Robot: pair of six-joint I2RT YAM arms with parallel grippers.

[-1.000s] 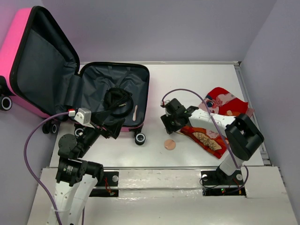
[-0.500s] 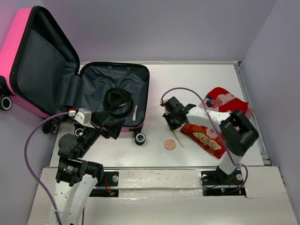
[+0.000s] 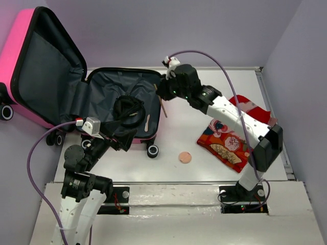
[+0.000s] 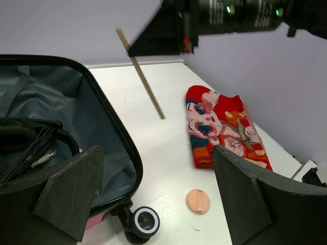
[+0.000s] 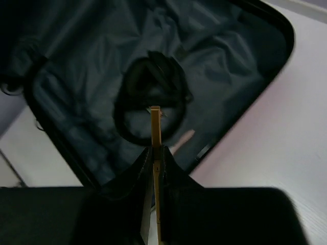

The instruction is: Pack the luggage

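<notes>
Right tool (image 5: 155, 155) is pinching a thin wooden stick (image 3: 162, 107) above the open luggage's (image 3: 102, 87) right rim, upper middle. Left tool (image 4: 158, 194) is spread wide at its lower edge.

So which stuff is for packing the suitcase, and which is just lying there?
For the job: pink suitcase, lying open; thin wooden stick, pinched in the right gripper; black looped thing already inside.
Just lying there for now: red patterned cloth; small round pink pad.

A red patterned cloth (image 3: 230, 140) printed with cartoon faces lies flat toward the right of the white table (image 3: 204, 92). A small round peach-pink disc (image 3: 185, 157) rests near its left edge, not touching. A thin pale wooden stick (image 3: 161, 104) hangs tilted in the air, well apart from both.
</notes>
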